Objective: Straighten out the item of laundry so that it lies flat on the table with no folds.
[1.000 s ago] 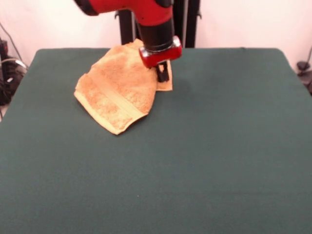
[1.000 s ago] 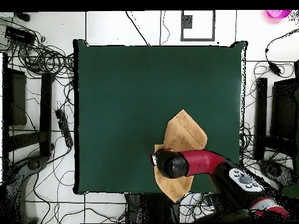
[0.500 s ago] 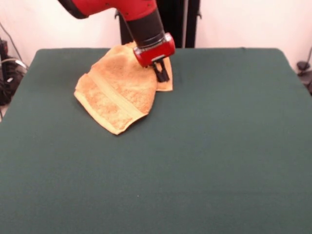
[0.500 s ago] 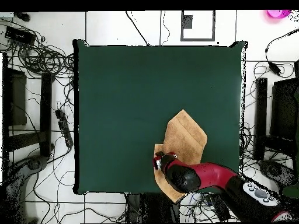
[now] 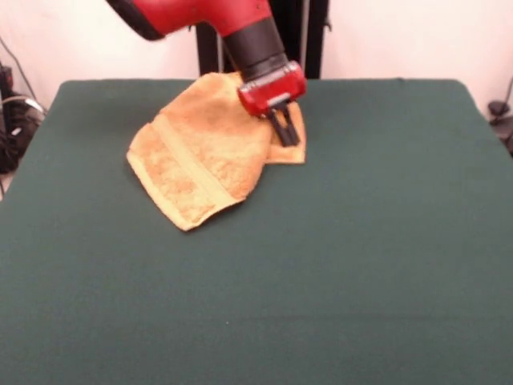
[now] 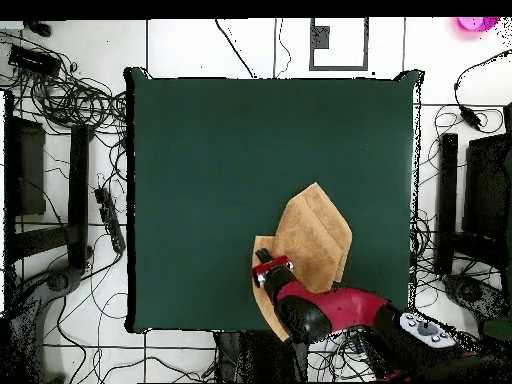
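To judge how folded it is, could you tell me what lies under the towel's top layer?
A lower towel layer pokes out by the gripper, whose tips are on it. The rest underneath is covered; only green table shows around it.

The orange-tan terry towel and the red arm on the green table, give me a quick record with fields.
item: orange-tan terry-cloth towel, folded over itself, not flat
woven band: runs diagonally across the upper layer
location: dark green felt-covered table, far side in the front view
gripper: tilted, tips at the towel's lower-layer corner
grip state: closed
task status: folds not yet removed
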Controlling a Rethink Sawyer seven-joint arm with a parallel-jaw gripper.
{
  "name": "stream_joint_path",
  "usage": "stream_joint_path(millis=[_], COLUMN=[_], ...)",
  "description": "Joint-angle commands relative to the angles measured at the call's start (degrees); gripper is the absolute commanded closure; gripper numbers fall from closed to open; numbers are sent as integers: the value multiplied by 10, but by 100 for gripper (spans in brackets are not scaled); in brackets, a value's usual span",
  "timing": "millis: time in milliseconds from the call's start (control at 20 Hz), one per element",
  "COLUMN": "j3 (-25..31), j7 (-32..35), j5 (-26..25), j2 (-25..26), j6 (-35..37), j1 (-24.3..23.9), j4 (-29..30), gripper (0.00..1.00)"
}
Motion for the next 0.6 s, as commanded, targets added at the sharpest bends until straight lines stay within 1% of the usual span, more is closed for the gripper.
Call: stream_joint_path(millis=[50,200,600], j3=[61,45,18], j7=[113,119,120], j5=[53,90,165], j2=[146,141,141], j6=[-84,-103,-153], j1=[116,141,185], j4=[-182,-193,-211], gripper=[100,100,100])
